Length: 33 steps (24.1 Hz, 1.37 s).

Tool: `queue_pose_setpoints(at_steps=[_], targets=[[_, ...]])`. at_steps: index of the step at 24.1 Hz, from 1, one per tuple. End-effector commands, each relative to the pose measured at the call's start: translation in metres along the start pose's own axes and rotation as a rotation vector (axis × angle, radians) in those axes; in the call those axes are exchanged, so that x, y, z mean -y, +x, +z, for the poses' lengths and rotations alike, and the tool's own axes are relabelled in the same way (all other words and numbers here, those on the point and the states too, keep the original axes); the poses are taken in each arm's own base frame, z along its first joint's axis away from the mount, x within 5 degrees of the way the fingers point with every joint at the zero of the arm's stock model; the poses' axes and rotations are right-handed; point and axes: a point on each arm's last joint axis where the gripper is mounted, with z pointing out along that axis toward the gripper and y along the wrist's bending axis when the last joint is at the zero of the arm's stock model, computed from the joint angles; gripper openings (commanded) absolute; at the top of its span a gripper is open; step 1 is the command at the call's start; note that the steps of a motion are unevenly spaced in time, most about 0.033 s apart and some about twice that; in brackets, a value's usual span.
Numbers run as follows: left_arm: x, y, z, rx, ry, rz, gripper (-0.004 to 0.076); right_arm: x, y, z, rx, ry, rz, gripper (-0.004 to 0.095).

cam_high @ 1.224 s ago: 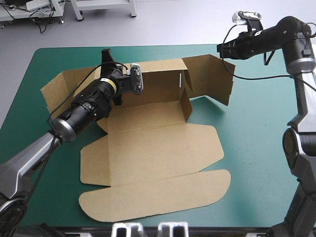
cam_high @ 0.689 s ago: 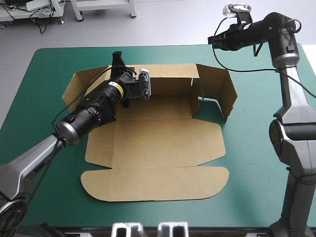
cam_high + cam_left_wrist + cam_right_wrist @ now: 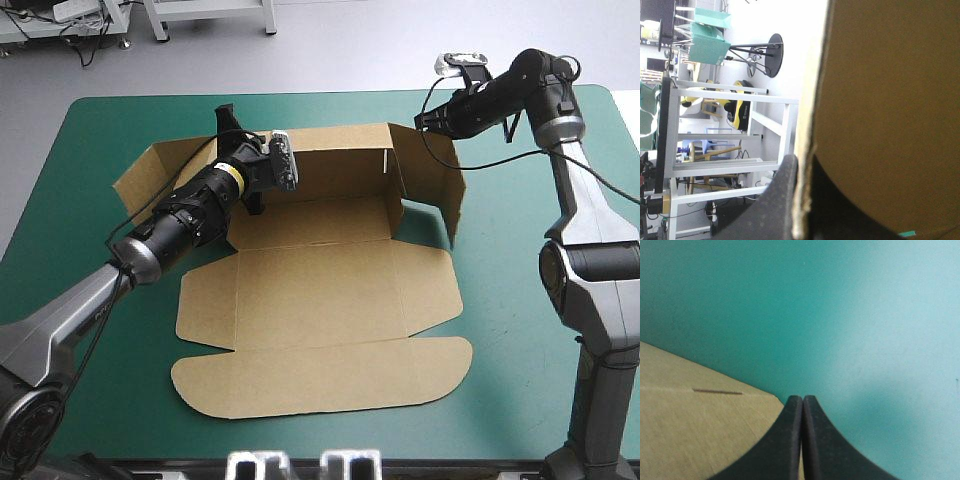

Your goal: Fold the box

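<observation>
Teal-green cover (image 3: 510,400) under everything, with the box (image 3: 320,290) a little beyond the table's middle, nearer the far edge than the near one. Only partly folded, by the look of it. Long back wall (image 3: 335,165) upright along the far side, with a left flap (image 3: 135,185) off one end, angled outward. At the other end a right flap (image 3: 435,180), standing and angled toward the near side. Everything nearer flat on the cover: floor panel, next panel with its two rounded ears, and the lid (image 3: 320,378) with rounded corners closest to the near edge. At the back wall's top edge, toward its left end, left gripper (image 3: 232,125). In the left wrist view, black fingers (image 3: 780,205) all but closed with the board's edge pinched between them, so clamped on the box. Over the top of the right flap, right gripper (image 3: 422,120). In the right wrist view, fingers pressed together in one point, nothing between them, brown board just under and beside the tips, bare cover ahead. Cannot tell whether touching the flap or merely above it. Judged early in the job: one wall up of several. Left to do, probably: bringing the end flaps square, raising and tucking the side walls, standing the front wall.
</observation>
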Motion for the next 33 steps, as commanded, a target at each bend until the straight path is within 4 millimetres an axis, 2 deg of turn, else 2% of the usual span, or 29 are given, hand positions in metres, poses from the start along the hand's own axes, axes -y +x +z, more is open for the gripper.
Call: queue_pose_setpoints(at_steps=[1,6,15,20,23,25,33], targets=[[-0.02,-0.003,-0.012,0.041,-0.065,-0.031,-0.001,-0.021,-0.003,-0.033,0.059,-0.055,-0.028,-0.002],[-0.019,-0.003,-0.01,0.042,-0.065,-0.007,-0.001,-0.03,0.0,-0.031,0.064,-0.149,-0.012,-0.002],[-0.008,-0.001,0.005,0.025,-0.032,0.028,-0.001,-0.043,0.017,-0.053,0.051,-0.154,-0.122,-0.002],[-0.007,-0.003,0.006,0.047,-0.03,0.027,-0.001,-0.047,0.035,-0.041,0.017,-0.249,-0.145,-0.002],[-0.007,-0.003,0.006,0.047,-0.03,0.021,-0.001,-0.057,0.04,-0.04,0.068,-0.372,-0.184,-0.002],[-0.006,-0.004,0.006,0.049,-0.03,0.021,-0.001,-0.058,0.044,-0.038,0.076,-0.395,-0.217,-0.0019],[-0.003,-0.01,0.005,0.067,-0.024,0.032,-0.001,-0.053,0.068,-0.028,0.183,-0.306,-0.241,-0.0018]])
